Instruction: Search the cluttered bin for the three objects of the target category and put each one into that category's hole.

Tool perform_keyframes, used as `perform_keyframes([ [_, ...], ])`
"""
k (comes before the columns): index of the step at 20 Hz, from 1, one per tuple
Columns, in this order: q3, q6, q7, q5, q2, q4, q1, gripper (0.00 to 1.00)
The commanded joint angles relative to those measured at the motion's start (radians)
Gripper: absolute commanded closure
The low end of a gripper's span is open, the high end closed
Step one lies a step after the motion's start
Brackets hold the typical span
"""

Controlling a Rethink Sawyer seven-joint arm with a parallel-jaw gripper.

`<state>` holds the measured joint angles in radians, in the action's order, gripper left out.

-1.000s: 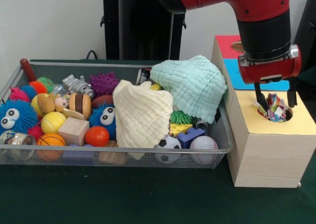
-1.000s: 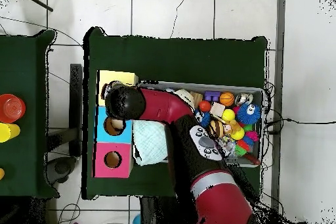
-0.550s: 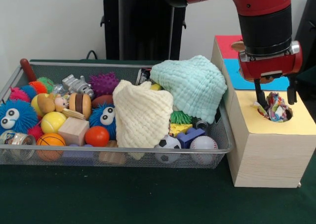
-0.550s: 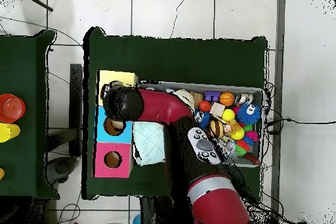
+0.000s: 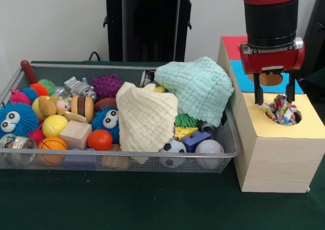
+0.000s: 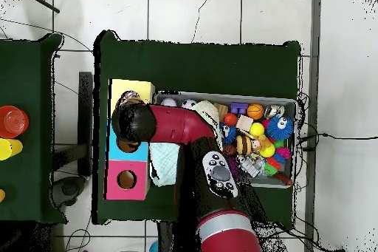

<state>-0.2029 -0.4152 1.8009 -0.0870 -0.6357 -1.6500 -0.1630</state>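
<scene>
A crumpled multicoloured cloth (image 5: 282, 111) sits stuffed in the round hole of the yellow section (image 5: 304, 129) of the wooden box, partly sticking out. My gripper (image 5: 274, 95) hangs open just above and slightly behind it, with nothing between its fingers. In the wire bin (image 5: 122, 159) a cream waffle cloth (image 5: 147, 119) and a mint green cloth (image 5: 199, 88) lie draped over the toys. In the overhead view the arm's wrist (image 6: 133, 121) covers the gripper, and the cloth (image 6: 131, 100) shows in the hole of the yellow section (image 6: 137, 86).
The box also has a blue section (image 5: 242, 78) and a red section (image 5: 231, 45), each with a hole. The bin holds several balls, blue furry toys (image 5: 15, 119), a wooden block (image 5: 75, 133) and a spiky purple ball (image 5: 106, 85). A black stand (image 5: 144, 32) rises behind the bin.
The gripper has drawn back only slightly from the yellow hole, leaving the multicoloured cloth in it. The arm's upper links swung out of the front view.
</scene>
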Motion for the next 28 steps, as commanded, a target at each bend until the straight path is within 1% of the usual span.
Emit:
perform_keyframes([
  [1, 0.084, -0.05, 0.194, -0.013, 0.027, 0.001, 0.009, 0.0],
  [4, 0.087, -0.04, 0.186, -0.018, 0.043, 0.016, 0.012, 0.0],
  [8, 0.069, -0.016, 0.171, -0.026, 0.052, 0.016, 0.0, 0.0],
  [13, 0.087, -0.01, 0.172, -0.019, 0.06, 0.036, 0.011, 0.0],
  [20, 0.106, 0.015, 0.178, -0.013, 0.063, 0.038, 0.023, 0.0],
  [23, 0.116, 0.055, 0.186, -0.01, 0.077, 0.053, 0.033, 0.0],
  [25, 0.124, 0.102, 0.195, -0.01, 0.099, 0.079, 0.044, 0.0],
  [28, 0.121, 0.11, 0.201, -0.028, 0.127, 0.107, 0.053, 0.0],
])
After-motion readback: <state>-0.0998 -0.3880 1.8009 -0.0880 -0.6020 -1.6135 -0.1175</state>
